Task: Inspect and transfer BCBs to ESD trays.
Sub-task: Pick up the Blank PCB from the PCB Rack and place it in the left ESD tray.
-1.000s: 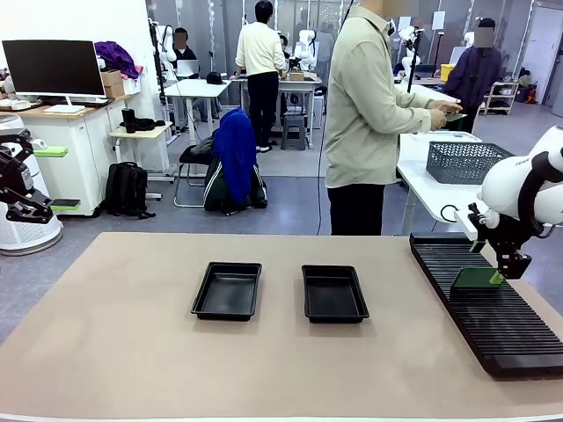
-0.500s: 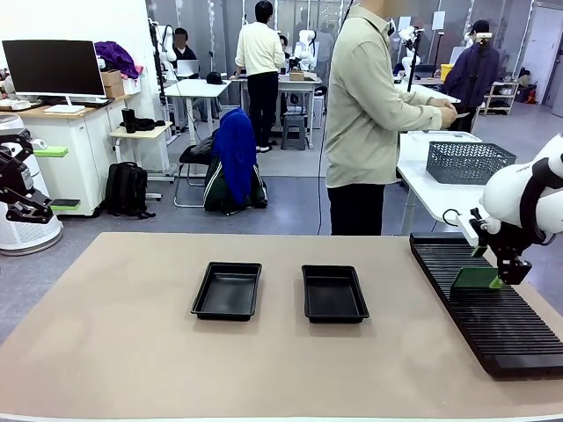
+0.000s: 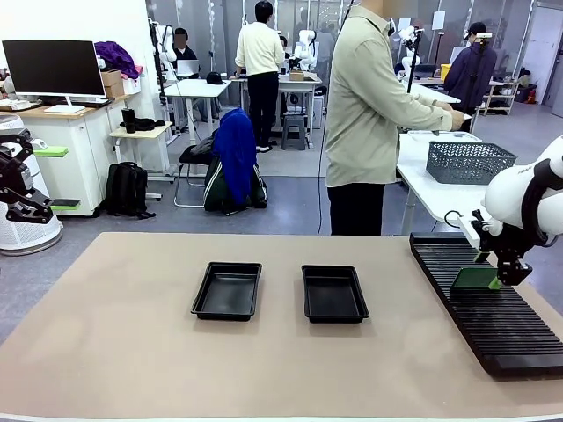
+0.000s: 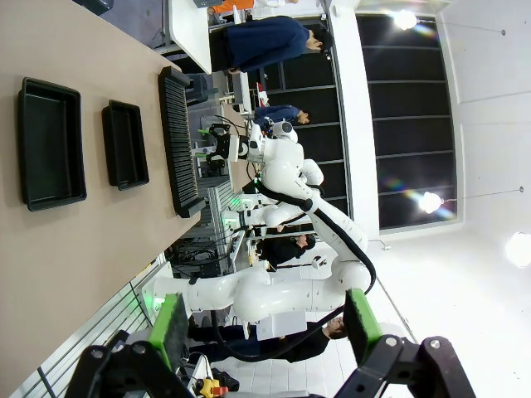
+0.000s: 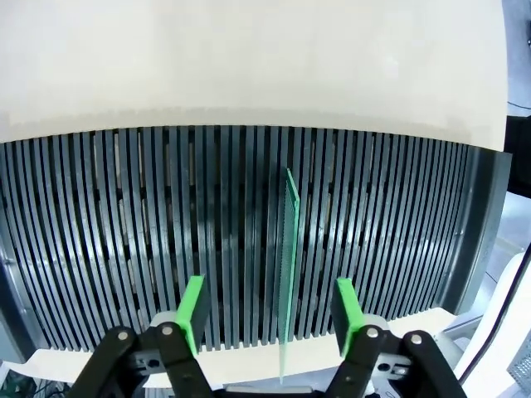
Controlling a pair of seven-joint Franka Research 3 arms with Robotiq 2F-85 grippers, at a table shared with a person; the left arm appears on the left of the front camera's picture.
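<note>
The right gripper (image 5: 268, 305) starts narrowing its still-open jaws around the upright BCB (image 5: 289, 240) in the slotted rack (image 5: 124, 232), pickup seemingly imminent.

The right gripper (image 3: 508, 277) has sunk a little lower over the rack (image 3: 493, 334), and the white arm behind it has dropped with it and drawn slightly back, away from the table's middle. Its jaws have started to narrow. In the wrist view the green board (image 5: 288, 249) stands on edge between the two pads, and a gap is left on each side of it, so nothing is pinched yet. Beyond the gripper, the nearer person's hand (image 3: 459, 120) has moved a little lower and farther out. Farther back, the person in the dark jacket (image 3: 471, 79) has stepped to the left.
</note>
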